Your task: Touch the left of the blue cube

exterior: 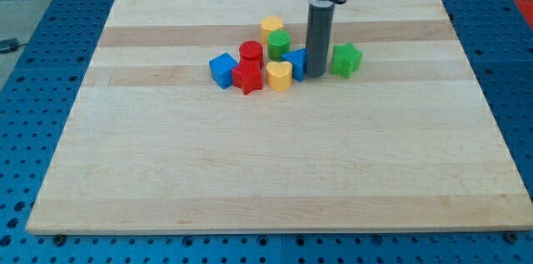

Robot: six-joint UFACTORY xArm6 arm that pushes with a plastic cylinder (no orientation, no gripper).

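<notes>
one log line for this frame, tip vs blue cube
tip right of cluster, beside partly hidden blue block | blue cube at cluster's left end, untouched | its left side open | red star beside it

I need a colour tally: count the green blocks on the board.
2. One green block sits in the cluster, just left of my tip. The other green block stands apart on the view's right. The rod might hide more.

My rod hangs straight down from the view's top, my tip (316, 75) on the board.
</notes>
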